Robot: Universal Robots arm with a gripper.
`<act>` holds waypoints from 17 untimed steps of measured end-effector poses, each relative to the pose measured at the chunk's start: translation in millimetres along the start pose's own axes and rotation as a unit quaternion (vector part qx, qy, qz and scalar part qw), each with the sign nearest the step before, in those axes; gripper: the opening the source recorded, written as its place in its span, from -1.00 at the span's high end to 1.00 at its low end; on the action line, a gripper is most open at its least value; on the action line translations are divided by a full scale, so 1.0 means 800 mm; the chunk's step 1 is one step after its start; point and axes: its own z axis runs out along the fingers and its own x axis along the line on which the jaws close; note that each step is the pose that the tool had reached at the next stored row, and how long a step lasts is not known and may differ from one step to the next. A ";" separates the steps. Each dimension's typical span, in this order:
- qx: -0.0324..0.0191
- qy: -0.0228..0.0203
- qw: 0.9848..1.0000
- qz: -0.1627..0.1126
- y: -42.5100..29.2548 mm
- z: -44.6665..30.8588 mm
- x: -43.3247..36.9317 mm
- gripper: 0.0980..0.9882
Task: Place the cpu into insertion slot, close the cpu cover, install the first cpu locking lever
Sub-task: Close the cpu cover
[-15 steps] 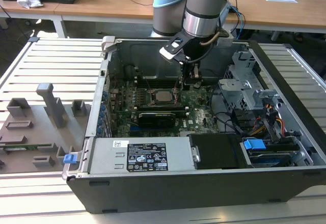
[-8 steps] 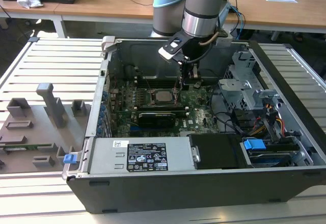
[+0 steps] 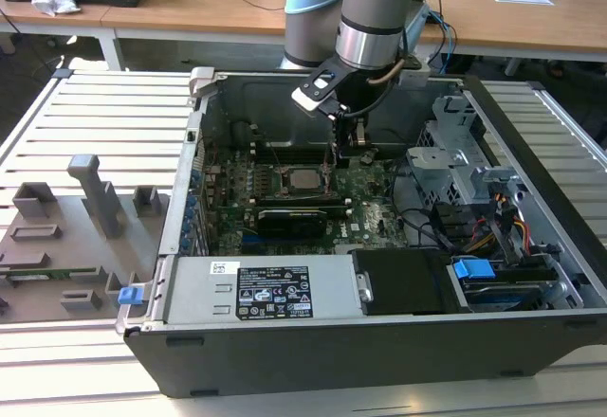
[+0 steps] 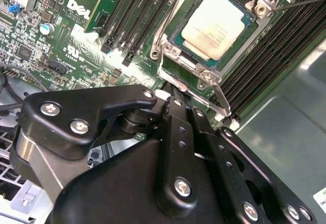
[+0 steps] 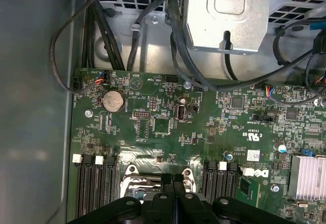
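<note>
1. The gripper [image 4: 172,87] has its two black fingers pressed together at the tips. Both wrist views show them side by side with hardly a seam between. I cannot tell whether something thin is caught between them.
2. In the second wrist view the tips sit at the metal edge of the insertion slot [image 4: 169,50], just beside one corner of it.
3. The cpu [image 4: 216,24] lies seated in that slot with its silvery top facing up. The cpu cover [image 4: 189,74] appears to stand open beside it, on the gripper's side.
4. A thin metal rod [image 4: 300,1] runs off from the socket's far corner.
5. Long black memory slots [image 4: 127,15] flank the socket on two opposite sides.
6. In the exterior view the gripper [image 3: 346,152] hangs at about 2 o'clock from the cpu [image 3: 302,179], close to it, inside the open computer case [image 3: 379,351].
7. The black expansion card [image 3: 292,218] lies at 6 o'clock from the chip. Farther on at 6 o'clock is the grey power supply [image 3: 266,289].
8. A metal drive cage [image 3: 455,166] stands at 3 o'clock.
9. Outside the case, at 9 o'clock, a grey fixture tray [image 3: 57,237] rests on the slatted table [image 3: 104,104].
</note>
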 end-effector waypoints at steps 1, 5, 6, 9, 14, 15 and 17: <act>0.000 0.000 1.000 0.000 -0.0004 0.0000 0.000 0.98; 0.000 0.000 1.000 0.000 -0.0028 0.0002 0.000 0.98; 0.000 0.000 1.000 0.000 -0.0033 0.0002 0.000 0.98; 0.000 0.000 1.000 0.000 -0.0059 0.0003 0.000 0.98; 0.000 0.000 1.000 0.000 -0.0102 0.0007 0.001 0.98; 0.000 0.000 1.000 0.000 -0.0112 0.0008 0.001 0.98; 0.000 0.000 1.000 0.000 -0.0162 0.0012 0.001 0.98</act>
